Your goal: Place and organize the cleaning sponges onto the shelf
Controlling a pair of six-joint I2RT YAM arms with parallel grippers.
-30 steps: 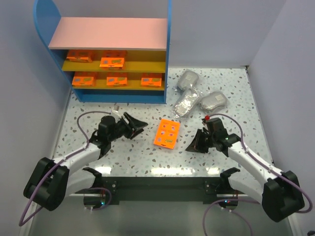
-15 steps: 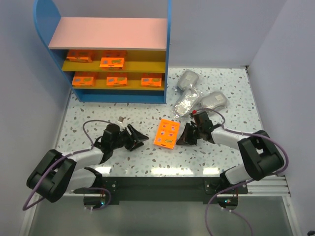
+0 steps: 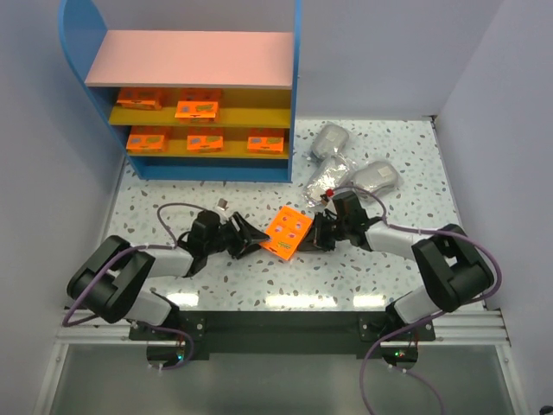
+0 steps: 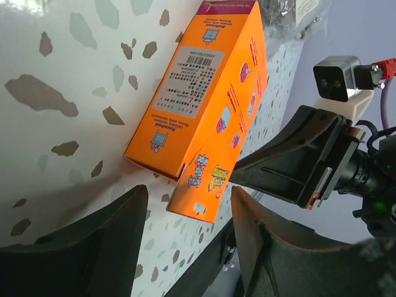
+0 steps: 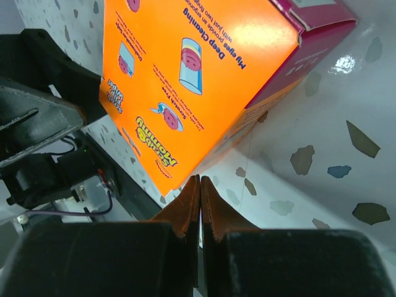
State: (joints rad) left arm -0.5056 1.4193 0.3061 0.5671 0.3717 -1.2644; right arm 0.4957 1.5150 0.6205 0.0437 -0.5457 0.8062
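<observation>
Left end effector (image 3: 249,239) part-open and empty, right end effector (image 3: 316,234) fully closed, gripping nothing — one orange pack (image 3: 288,233) sits tilted on the worktop (image 3: 406,156) between them. Beyond, three grey bundles (image 3: 329,139) lie beside the shelf (image 3: 190,56) — six orange packs (image 3: 206,140) on it.

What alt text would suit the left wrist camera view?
An orange sponge pack is tipped up on one edge on the speckled table, between the open left tool in front and the shut right tool behind it.
</observation>
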